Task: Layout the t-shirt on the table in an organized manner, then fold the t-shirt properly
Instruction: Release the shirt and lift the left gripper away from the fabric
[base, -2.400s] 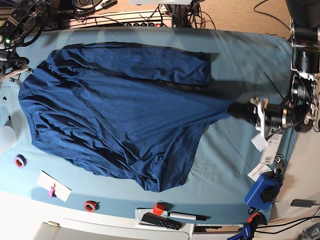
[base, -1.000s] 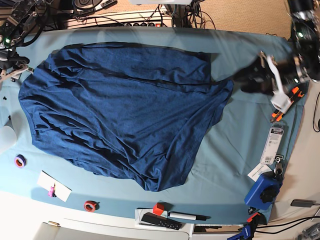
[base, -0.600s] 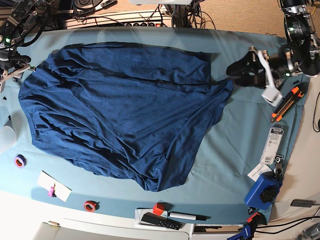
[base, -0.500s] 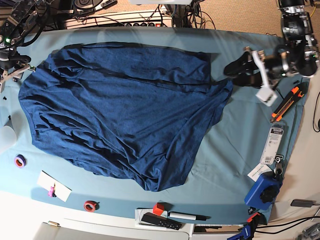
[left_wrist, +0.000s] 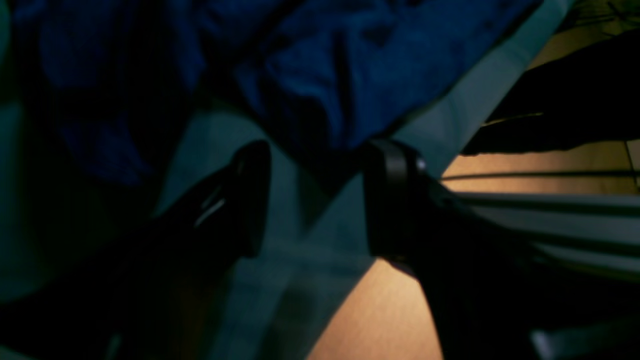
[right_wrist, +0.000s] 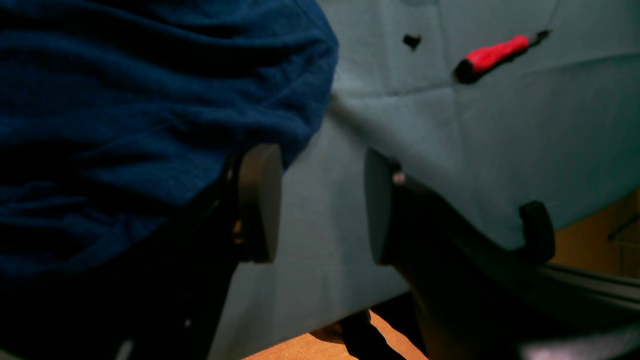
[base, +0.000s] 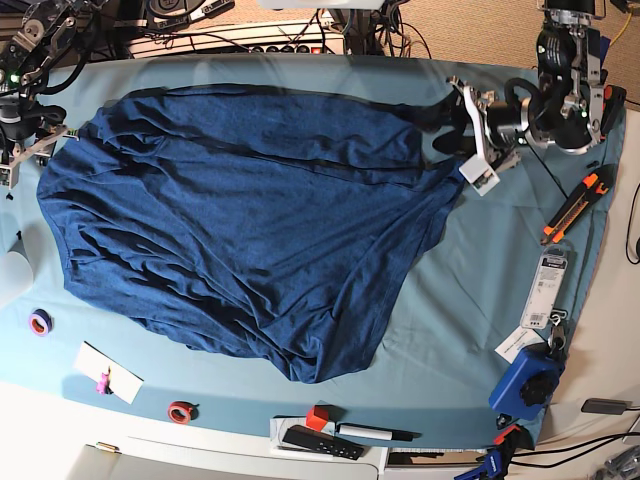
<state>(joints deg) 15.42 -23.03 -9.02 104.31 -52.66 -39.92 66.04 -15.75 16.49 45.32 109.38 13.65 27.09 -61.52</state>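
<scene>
The navy t-shirt (base: 240, 220) lies spread and wrinkled across the teal-covered table (base: 480, 300), one sleeve folded along its far edge. My left gripper (base: 447, 125) hovers at the shirt's far right corner. In the left wrist view it (left_wrist: 320, 200) is open, and a dark tip of the t-shirt (left_wrist: 320, 75) reaches toward the gap. My right gripper (base: 40, 140) stands at the shirt's far left edge. In the right wrist view it (right_wrist: 320, 202) is open over the table (right_wrist: 450, 150), its left finger (right_wrist: 260, 200) high above the t-shirt's (right_wrist: 125, 115) edge.
An orange box cutter (base: 570, 208), paper tags (base: 545, 290) and a blue clamp (base: 525, 385) lie along the right side. Tape rolls (base: 40, 322), a white card (base: 108, 372), a remote (base: 320, 441) and a marker (base: 375, 432) line the near edge. A red-handled tool (right_wrist: 495, 52) lies near my right gripper.
My left gripper has let go of the stretched right corner, which fell back, and has swung up and left to the shirt's far right corner. The right arm has barely moved.
</scene>
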